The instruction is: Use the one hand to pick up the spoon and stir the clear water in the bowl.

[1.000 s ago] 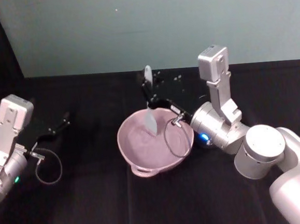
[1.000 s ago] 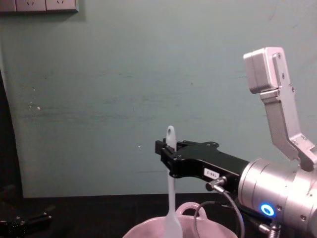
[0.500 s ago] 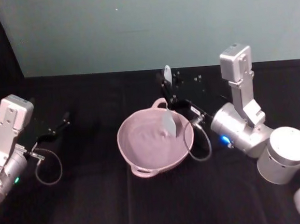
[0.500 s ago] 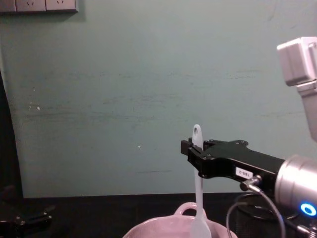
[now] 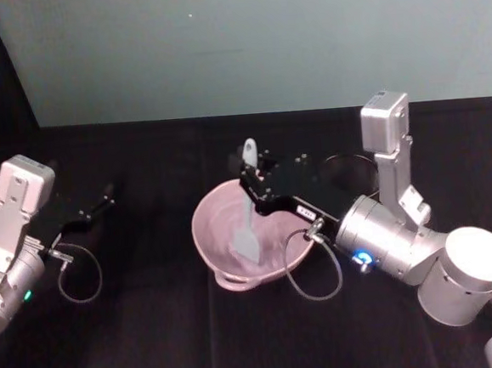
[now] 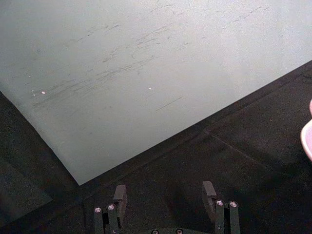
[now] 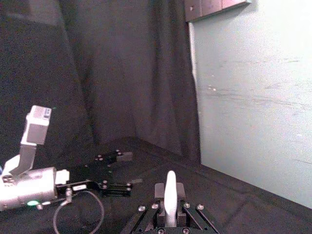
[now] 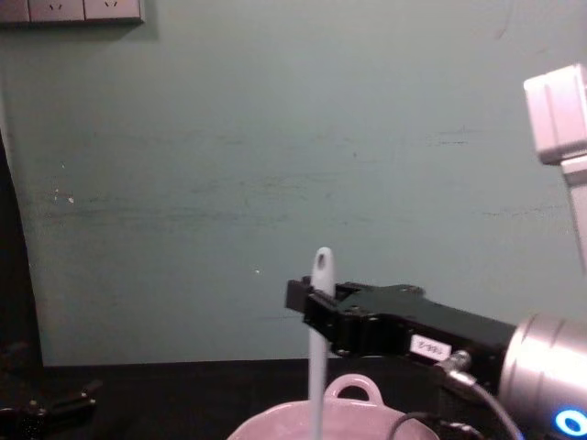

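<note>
head: high, looks down on table (image 5: 155, 327), bowl (image 5: 210, 242) central.
chest: low, close, faces wall (image 8: 183, 137) across bowl rim.
left wrist: faces wall.
right wrist: just behind spoon (image 7: 170, 192).
shared: bowl, spoon.

Robot's right gripper (image 5: 253, 186), black and two-fingered, stretches level from a silver wrist (image 5: 380, 240) with a glowing blue ring, fingers clamped on the upright handle of the spoon (image 5: 248, 222). Well off to that hand's left, the left gripper (image 5: 102, 199) sits parked low, fingers (image 6: 119, 195) spread apart.
</note>
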Controlling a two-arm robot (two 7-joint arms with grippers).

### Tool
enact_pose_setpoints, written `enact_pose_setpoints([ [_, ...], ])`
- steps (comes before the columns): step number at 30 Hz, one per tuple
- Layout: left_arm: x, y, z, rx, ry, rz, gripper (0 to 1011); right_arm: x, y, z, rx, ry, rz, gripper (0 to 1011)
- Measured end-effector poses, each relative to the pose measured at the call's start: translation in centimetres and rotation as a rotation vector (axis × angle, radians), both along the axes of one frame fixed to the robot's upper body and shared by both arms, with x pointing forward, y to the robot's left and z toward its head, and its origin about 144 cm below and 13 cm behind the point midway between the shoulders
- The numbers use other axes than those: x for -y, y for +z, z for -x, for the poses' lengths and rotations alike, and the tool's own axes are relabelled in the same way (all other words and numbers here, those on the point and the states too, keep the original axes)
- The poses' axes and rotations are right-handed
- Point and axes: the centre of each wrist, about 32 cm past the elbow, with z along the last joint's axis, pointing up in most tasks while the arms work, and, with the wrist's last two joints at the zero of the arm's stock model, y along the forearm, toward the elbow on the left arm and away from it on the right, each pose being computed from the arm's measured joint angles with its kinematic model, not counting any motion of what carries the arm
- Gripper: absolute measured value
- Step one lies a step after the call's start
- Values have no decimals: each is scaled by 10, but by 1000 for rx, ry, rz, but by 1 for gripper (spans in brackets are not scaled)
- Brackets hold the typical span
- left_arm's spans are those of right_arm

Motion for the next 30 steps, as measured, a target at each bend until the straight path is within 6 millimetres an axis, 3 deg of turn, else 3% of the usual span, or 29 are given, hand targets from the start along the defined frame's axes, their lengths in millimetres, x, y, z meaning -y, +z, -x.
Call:
enact_pose_setpoints([
  [15,0,0,0,0,0,0,1011,-30,-18,-33,46,-18,-50,121],
  [23,0,0,0,0,0,0,1011,-26,-19,-47,94,-110,-22,121],
  [30,0,0,0,0,0,0,1011,-16,-15,-44,137,-176,41,121],
])
